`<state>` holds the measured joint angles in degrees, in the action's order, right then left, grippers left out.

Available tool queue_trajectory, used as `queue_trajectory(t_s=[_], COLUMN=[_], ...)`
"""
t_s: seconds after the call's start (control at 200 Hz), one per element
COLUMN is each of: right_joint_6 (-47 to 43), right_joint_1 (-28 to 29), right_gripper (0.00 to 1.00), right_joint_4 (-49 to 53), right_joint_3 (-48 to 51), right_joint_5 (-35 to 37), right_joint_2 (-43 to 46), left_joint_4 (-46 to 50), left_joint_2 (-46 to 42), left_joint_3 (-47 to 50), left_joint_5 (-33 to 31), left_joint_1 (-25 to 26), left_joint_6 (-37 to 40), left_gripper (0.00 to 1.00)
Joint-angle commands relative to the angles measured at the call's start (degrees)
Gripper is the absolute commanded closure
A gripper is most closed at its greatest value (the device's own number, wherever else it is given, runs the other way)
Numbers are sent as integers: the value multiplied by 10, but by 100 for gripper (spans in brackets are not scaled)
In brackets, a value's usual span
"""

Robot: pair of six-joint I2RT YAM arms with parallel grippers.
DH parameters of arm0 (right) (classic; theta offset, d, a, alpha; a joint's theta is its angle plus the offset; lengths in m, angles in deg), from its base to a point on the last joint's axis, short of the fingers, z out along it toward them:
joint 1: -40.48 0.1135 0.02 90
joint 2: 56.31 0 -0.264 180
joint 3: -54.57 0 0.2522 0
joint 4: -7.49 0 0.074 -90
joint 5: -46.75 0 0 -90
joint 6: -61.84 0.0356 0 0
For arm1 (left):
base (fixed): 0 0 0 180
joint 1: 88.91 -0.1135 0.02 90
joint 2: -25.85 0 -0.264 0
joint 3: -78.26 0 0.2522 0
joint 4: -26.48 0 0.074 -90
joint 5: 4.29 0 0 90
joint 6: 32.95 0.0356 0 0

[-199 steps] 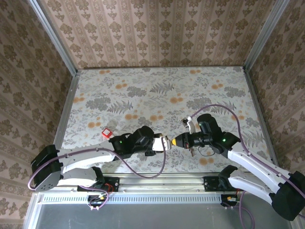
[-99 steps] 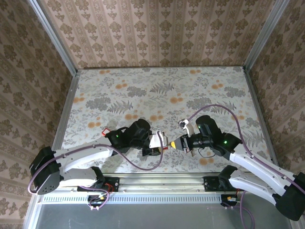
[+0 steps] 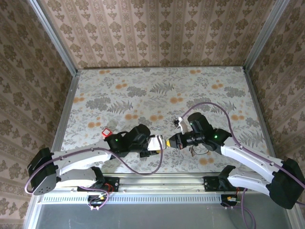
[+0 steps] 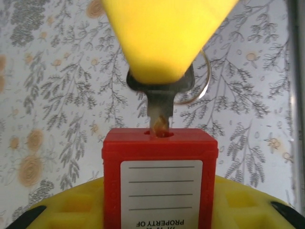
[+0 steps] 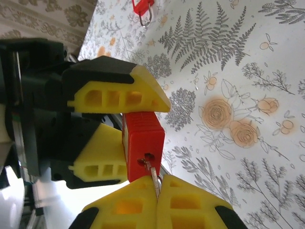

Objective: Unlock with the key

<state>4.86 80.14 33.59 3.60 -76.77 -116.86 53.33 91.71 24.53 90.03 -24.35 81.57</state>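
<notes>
With the left gripper (image 3: pixel 158 143) clamping the small red box-shaped padlock (image 4: pixel 159 157) and the right gripper (image 5: pixel 157 188) pinching the tiny dark grey metal key (image 4: pixel 158 107), its tip at the mouth of the padlock's keyhole (image 4: pixel 161 133), best keep the blade square to that slot, push fully home, then twist.

My right pads (image 4: pixel 162 38) cover most of the key (image 4: pixel 160 106) above the red padlock (image 4: pixel 159 157); its tip is sunk in the padlock's keyhole. The padlock's shackle end hides between my left pads (image 5: pixel 114 98).
</notes>
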Motion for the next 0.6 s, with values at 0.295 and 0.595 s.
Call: queue_trajectory(t_s=[0.295, 0.595], right_joint_6=[-65, 267], right_joint_1=[21, -32], right_gripper=[100, 100], right_joint_4=[2, -209], right_joint_3=[-55, 9], right_joint_5=[-89, -72], right_joint_2=[-40, -59], left_joint_4=[-369, -415], left_joint_2=[-35, 50], left_joint_3=[-32, -14], left_joint_5=[120, -149], left_joint_1=[15, 63], left_joint_6=[-27, 149], left_gripper=[100, 100])
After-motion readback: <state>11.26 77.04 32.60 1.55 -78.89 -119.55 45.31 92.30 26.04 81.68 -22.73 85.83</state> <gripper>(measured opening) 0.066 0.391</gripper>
